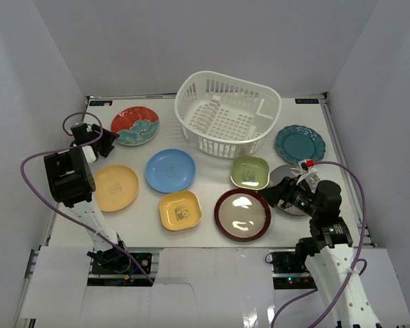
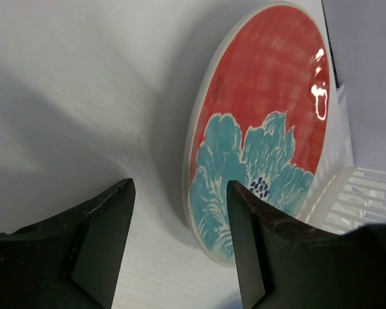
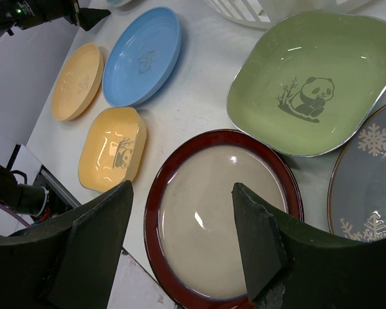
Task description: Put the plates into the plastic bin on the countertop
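Note:
The white plastic bin stands empty at the back middle of the countertop. Around it lie the red patterned plate, light blue, orange-yellow, yellow square, green, maroon-rimmed beige, grey and teal scalloped plates. My left gripper is open and empty just left of the red plate, its rim near one finger. My right gripper is open and empty above the maroon-rimmed plate.
White walls enclose the countertop on three sides. Dark rails run along its edges. Purple cables loop from both arms. The bin's slotted wall shows in the left wrist view beyond the red plate.

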Robot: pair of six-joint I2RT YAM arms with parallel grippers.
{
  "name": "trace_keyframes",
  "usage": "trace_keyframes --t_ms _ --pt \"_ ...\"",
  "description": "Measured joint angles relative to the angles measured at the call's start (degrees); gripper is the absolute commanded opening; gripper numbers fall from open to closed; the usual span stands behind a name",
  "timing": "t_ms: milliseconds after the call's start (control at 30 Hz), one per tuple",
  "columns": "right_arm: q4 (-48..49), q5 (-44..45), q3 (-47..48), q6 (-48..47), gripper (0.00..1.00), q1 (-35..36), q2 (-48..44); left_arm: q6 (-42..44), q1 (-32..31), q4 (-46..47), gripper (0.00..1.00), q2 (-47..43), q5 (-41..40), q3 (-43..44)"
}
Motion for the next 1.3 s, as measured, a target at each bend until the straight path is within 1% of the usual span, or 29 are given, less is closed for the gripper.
trace_keyframes --t_ms 100,133,233,267,333,433,467,533,567,733,833,933,967,1033,1067,1200,1233,1300 --pt "0.0 0.2 0.0 0.0 0.69 0.2 0.0 -0.5 0.0 2.0 0.67 2.3 1.4 1.7" --pt "0.0 0.3 0.0 0.0 0.69 0.3 0.0 -0.9 0.0 3.0 0.62 3.0 1.9 2.1" --pt "0.0 0.6 0.0 0.0 0.69 0.3 0.4 -2.6 0.0 6.0 0.53 5.4 3.8 2.9" --pt "0.0 0.7 0.0 0.0 0.69 0.3 0.7 -3.3 0.0 7.0 0.47 6.1 4.5 3.0" --pt "0.1 0.8 -0.2 0.0 0.69 0.3 1.2 -4.7 0.0 9.5 0.41 8.0 6.0 3.3" --pt "0.4 1.0 -0.5 0.0 0.69 0.4 2.3 -6.6 0.1 12.2 0.27 9.7 7.6 3.4" --pt "0.5 1.1 -0.6 0.0 0.69 0.4 2.8 -7.1 0.1 12.9 0.17 10.1 7.9 3.4" --pt "0.8 1.2 -0.6 0.0 0.69 0.6 3.4 -8.6 0.3 14.9 0.04 10.6 9.3 3.3" --pt "1.0 1.3 -0.7 0.0 0.69 0.6 3.5 -9.6 0.4 16.1 0.0 10.7 10.2 3.2" --pt "1.9 1.3 -0.7 0.7 0.68 0.7 4.3 -11.5 0.3 20.1 0.0 10.1 10.4 0.4" --pt "3.0 0.9 -0.7 1.5 0.68 0.9 5.0 -12.4 0.3 20.5 0.0 7.5 10.6 -2.1" --pt "3.3 0.3 -0.2 2.2 0.72 1.7 5.8 -13.6 0.4 20.2 0.0 3.2 10.3 -6.8" --pt "3.3 0.2 0.2 2.3 0.77 2.1 6.0 -14.2 0.4 19.6 0.0 1.2 10.0 -8.6" --pt "3.3 0.0 1.2 2.6 0.82 2.9 6.1 -15.4 0.4 17.8 0.0 -3.6 9.8 -11.8" --pt "3.2 -0.2 1.8 2.7 0.87 3.3 6.1 -16.2 0.6 17.1 0.0 -6.5 9.5 -13.5" --pt "2.7 -0.9 5.6 2.7 0.97 4.6 7.0 -20.1 1.1 16.3 0.0 -18.9 9.5 -18.2" --pt "2.6 -0.9 6.7 2.7 0.98 4.8 7.3 -20.9 1.3 16.3 0.0 -22.0 9.6 -18.6" --pt "2.6 -1.0 9.1 2.6 0.97 5.1 7.9 -22.2 1.5 16.1 0.0 -27.5 9.6 -18.9"
